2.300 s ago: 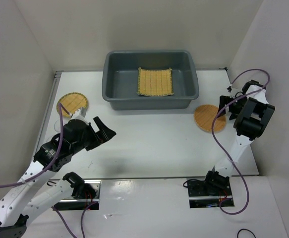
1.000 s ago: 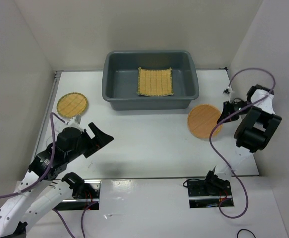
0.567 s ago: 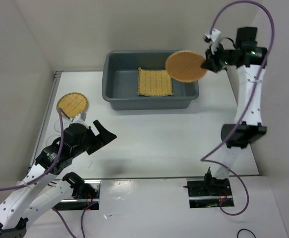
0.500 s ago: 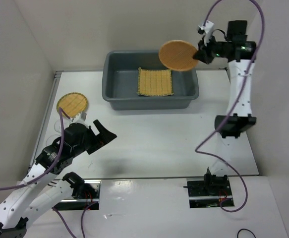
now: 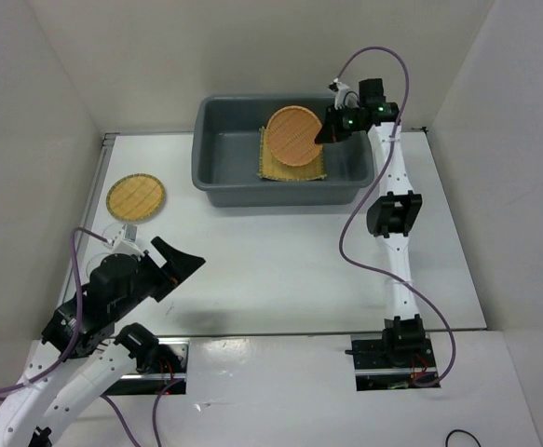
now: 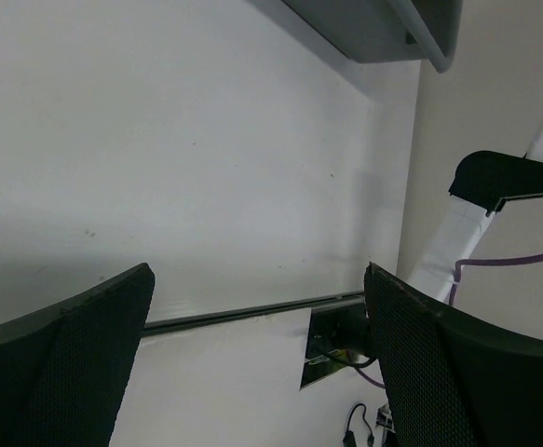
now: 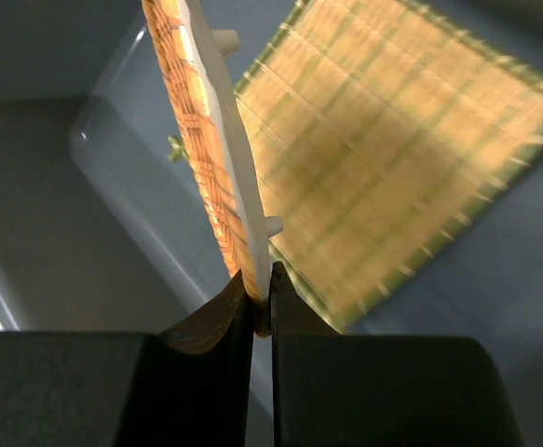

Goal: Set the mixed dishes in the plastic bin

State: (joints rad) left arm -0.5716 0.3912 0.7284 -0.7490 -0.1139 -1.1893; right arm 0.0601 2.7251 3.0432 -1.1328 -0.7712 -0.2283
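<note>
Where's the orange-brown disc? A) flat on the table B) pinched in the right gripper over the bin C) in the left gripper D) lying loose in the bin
B: the right gripper is shut on the orange-brown disc at its edge, holding it tilted above the yellow mat in the bin.

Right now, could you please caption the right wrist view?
Right gripper pinches orange-brown round woven disc above square yellow woven mat in grey bin.

Orange-brown disc (image 5: 294, 136) hides part of yellow mat (image 5: 278, 172); bin (image 6: 373, 23) cropped, right wrist view.
</note>
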